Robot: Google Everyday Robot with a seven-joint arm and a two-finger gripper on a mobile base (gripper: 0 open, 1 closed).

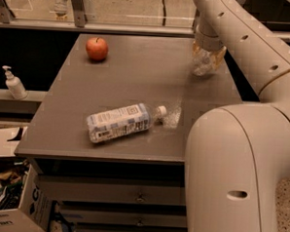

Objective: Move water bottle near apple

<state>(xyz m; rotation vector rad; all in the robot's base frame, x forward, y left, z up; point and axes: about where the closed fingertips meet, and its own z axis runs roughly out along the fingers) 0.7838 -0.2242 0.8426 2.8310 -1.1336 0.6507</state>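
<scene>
The water bottle (201, 64), small, clear and crinkled, is at the far right of the grey table (137, 78). My gripper (206, 57) comes down on it from above, with its yellowish fingers on both sides of the bottle and closing on it. The bottle's base is at the table surface. The red-orange apple (97, 48) sits at the far left corner of the table, well apart from the bottle.
A larger bottle with a white-blue label and white cap (121, 122) lies on its side near the front edge. A white pump dispenser (13, 83) stands on a lower ledge to the left. My arm's big elbow (234, 171) fills the front right. Boxes (9, 203) sit on the floor at lower left.
</scene>
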